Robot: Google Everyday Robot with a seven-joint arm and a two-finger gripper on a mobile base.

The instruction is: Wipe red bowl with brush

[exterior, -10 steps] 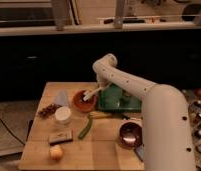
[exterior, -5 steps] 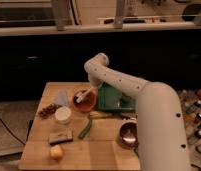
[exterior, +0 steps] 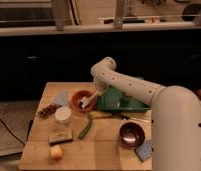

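The red bowl [exterior: 82, 99] sits near the middle of the wooden table [exterior: 99, 147], left of a green tray. The brush [exterior: 85, 103], whitish with a pale head, lies inside the bowl toward its right side. My gripper [exterior: 95, 94] hangs from the white arm at the bowl's right rim, at the upper end of the brush handle. The arm covers part of the bowl's right edge.
A green tray [exterior: 119, 100] lies right of the bowl. A long green vegetable [exterior: 86, 127], a shiny dark brown bowl [exterior: 131, 134], a white cup [exterior: 63, 115], a dark block [exterior: 60, 136], an onion [exterior: 56, 151], a pale cone [exterior: 61, 97] and a blue sponge [exterior: 144, 150] are on the table.
The arm's elbow has swung to the left and its wrist has moved sideways over the bowl's right rim. The brush still sits in the bowl.
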